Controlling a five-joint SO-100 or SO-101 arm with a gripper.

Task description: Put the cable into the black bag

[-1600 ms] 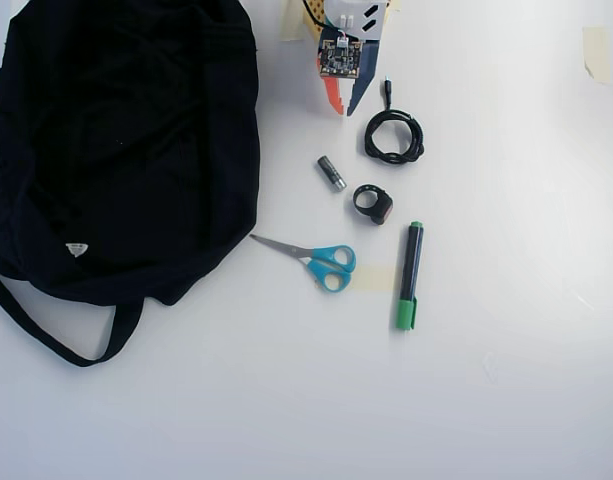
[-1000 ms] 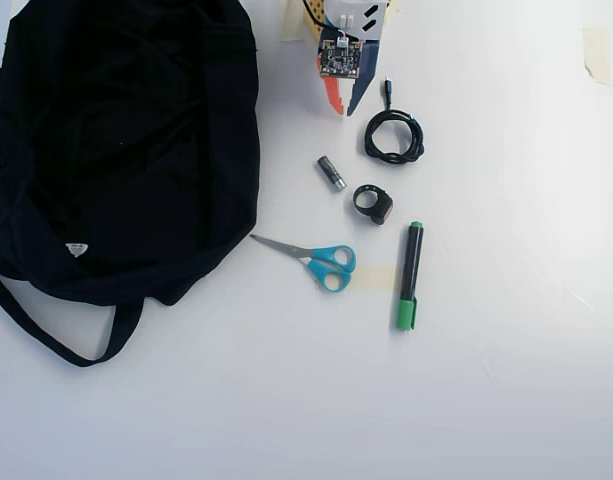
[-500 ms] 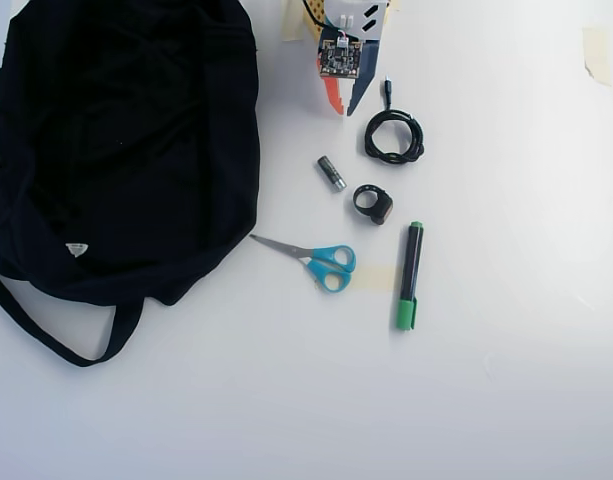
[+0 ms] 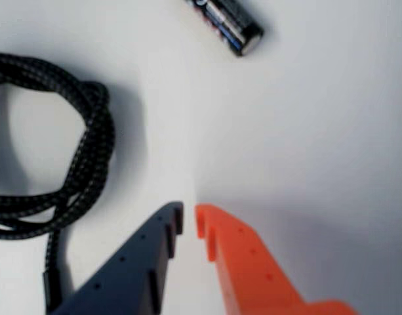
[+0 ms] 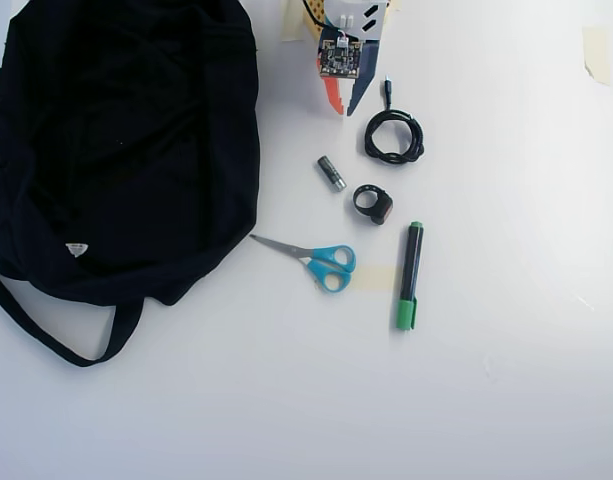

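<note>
Coiled thin black braided cable (image 5: 393, 136) flat on white table (image 5: 506, 380), upper centre in overhead view, plug end toward arm; untouched. Claw (image 4: 189, 220), one blue and one orange finger, clenched on nothing, just beside coil. Small cylindrical battery (image 4: 225, 25) near. Large black fabric bag (image 5: 116, 150) well apart, overhead left.

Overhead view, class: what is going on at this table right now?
A robot arm's gripper sits at the top of the overhead view, nearly shut and holding nothing. The cable lies coiled on the table just right of it, untouched. The bag rests at the left, apart from the cable. A battery, a ring gadget, scissors and a marker lie lower in the view. Nothing has been picked up yet.
</note>
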